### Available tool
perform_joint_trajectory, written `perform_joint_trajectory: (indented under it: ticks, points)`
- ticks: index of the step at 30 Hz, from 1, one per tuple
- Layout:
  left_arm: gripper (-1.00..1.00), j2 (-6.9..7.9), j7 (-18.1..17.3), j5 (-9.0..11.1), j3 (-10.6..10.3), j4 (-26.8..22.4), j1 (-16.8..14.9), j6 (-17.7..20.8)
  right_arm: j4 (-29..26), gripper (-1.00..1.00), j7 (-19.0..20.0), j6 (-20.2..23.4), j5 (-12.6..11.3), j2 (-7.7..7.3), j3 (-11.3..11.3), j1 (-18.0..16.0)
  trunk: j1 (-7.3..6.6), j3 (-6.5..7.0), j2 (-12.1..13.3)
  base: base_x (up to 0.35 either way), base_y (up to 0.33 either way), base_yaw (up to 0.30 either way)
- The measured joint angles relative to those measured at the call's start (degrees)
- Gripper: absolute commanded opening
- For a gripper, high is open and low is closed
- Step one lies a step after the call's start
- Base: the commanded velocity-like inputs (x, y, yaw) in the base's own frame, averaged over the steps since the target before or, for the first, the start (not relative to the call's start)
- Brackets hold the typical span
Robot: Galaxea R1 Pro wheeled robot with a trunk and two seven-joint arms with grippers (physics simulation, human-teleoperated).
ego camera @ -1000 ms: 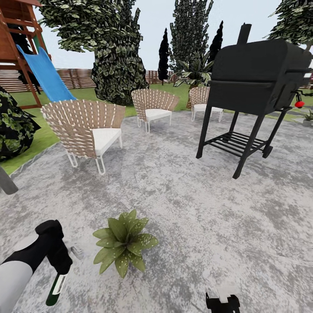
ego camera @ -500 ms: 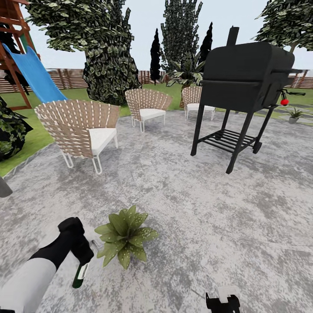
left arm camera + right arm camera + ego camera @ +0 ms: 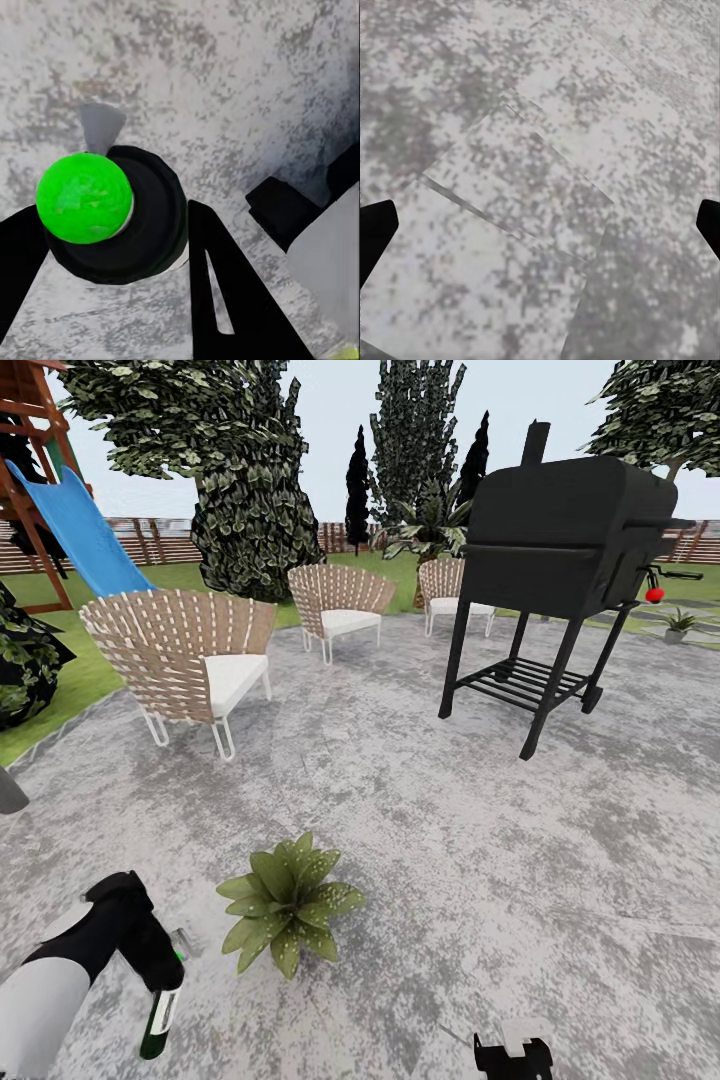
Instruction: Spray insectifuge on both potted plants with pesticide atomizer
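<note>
One potted plant, a low rosette of broad speckled green leaves, stands on the grey paving in front of me. My left gripper hangs to its left, shut on the pesticide atomizer, whose dark-green body points down. Its pale grey spray head faces the plant. In the left wrist view the atomizer sits between the black fingers, with its bright green end toward the camera. My right gripper is low at the front, and in its wrist view the right gripper is open over bare paving.
A black grill on legs stands at the right. Three woven chairs ring the paving at the back. A small potted plant sits far right by the lawn. A blue slide, trees and a slat fence lie beyond.
My left arm has drawn back to the left and down with the atomizer, away from the plant it had neared half a second ago. Before that the view shifted. The right gripper is unchanged.
</note>
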Motion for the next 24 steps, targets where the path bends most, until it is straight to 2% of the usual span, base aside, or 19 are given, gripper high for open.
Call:
perform_joint_trajectory:
  ticks: [3, 6, 11, 17, 20, 22, 23, 24]
  points:
    - [-1.00, -2.11, -3.7, -1.1, -0.3, -0.3, -2.9, 0.1, -0.4, 1.00, 0.1, -0.1, 0.0, 0.15, 0.1, 0.0, 0.00, 0.01, 0.0, 0.000, 0.000, 0.000]
    - [-1.00, -2.15, -4.2, -1.2, -0.5, -0.4, -4.2, 0.0, -0.6, 1.00, 0.2, -0.1, 0.0, 0.11, 0.2, 0.0, 0.00, 0.00, 0.0, 0.000, 0.000, 0.000]
    - [-1.00, -2.13, -4.0, -1.3, -0.7, -0.4, -3.7, 0.0, -0.4, 1.00, 0.1, -0.1, 0.0, -0.05, 0.3, 0.0, 0.00, 0.00, 0.0, 0.000, 0.002, -0.190]
    - [-1.00, -2.39, -4.0, -1.4, -0.6, -0.5, -3.7, 0.1, -0.2, 1.00, 0.0, -0.1, -0.1, 0.00, 0.2, 0.0, -0.01, 0.00, 0.0, 0.061, 0.238, -0.233]
    - [-1.00, -2.53, -4.5, -1.5, -3.0, -0.6, -4.4, 1.4, -0.2, 1.00, -0.1, -0.1, -0.1, -0.04, 0.2, 0.0, 0.00, 0.00, 0.0, 0.033, 0.059, -0.030]
    - [-1.00, -2.70, -6.9, -1.5, -6.8, -0.8, -5.6, 4.4, -0.1, 1.00, -0.1, -0.1, 0.0, -0.45, 0.1, 0.0, 0.00, 0.00, 0.0, 0.005, 0.009, -0.005]
    - [-1.00, -2.70, -8.3, -1.5, -8.3, -0.8, -6.4, 4.8, -0.1, 1.00, -0.1, -0.1, 0.0, -0.67, 0.2, 0.0, 0.00, 0.00, 0.0, 0.002, 0.004, -0.002]
    - [-1.00, -2.69, -9.4, -1.5, -10.7, -0.8, -7.7, 5.2, -0.1, 1.00, -0.1, -0.1, 0.0, -0.85, 0.2, 0.0, 0.00, 0.01, 0.0, 0.001, 0.002, -0.001]
